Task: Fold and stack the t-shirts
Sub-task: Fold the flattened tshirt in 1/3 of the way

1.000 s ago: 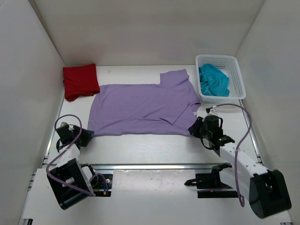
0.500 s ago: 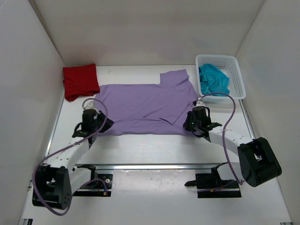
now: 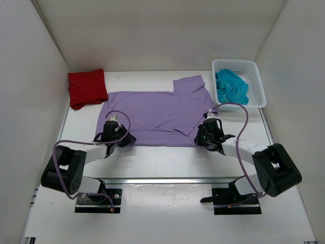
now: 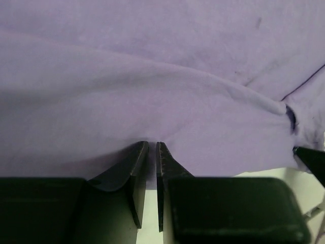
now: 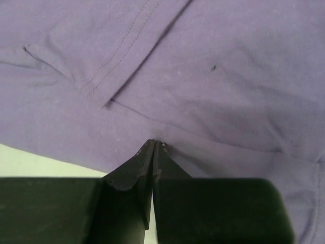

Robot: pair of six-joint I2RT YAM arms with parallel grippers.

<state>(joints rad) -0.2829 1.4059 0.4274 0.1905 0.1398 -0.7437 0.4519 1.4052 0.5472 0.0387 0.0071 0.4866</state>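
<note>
- The lavender purple cloth t-shirt (image 3: 152, 114) lay spread flat and sideways across the middle of the white table (image 3: 167, 157). One sleeve jutted toward the far wall, and the other was turned in over the body as a slanted flap.
- Its near long edge was held at two places, one toward each end. The left wrist view showed the cloth puckered where the other gripper gathered it.
- The left gripper (image 3: 122, 138) was closed to a thin slit, with its fingertips (image 4: 143, 148) at that edge. It appeared to pinch the hem, though the grip itself was hard to make out.
- The right gripper (image 3: 202, 136) was clamped tight on the same edge. Its fingertips (image 5: 148, 146) met at the cloth, and creases ran out from the pinch.
- The deep red cloth t-shirt (image 3: 87, 88) sat as a compact folded rectangle at the far left corner of the table, just beside the lavender hem. It was judged finished and the likely base of the stack.
- The teal blue-green cloth t-shirt (image 3: 232, 86) lay crumpled inside the white plastic mesh basket (image 3: 258, 84) at the far right, untouched and unfolded.
- Progress, as judged: one shirt of three was folded. The second was laid out and gripped to straighten its near edge. Left to do were the rest of the lavender folds, stacking that shirt on the red one, and then taking out, folding and stacking the teal shirt.
</note>
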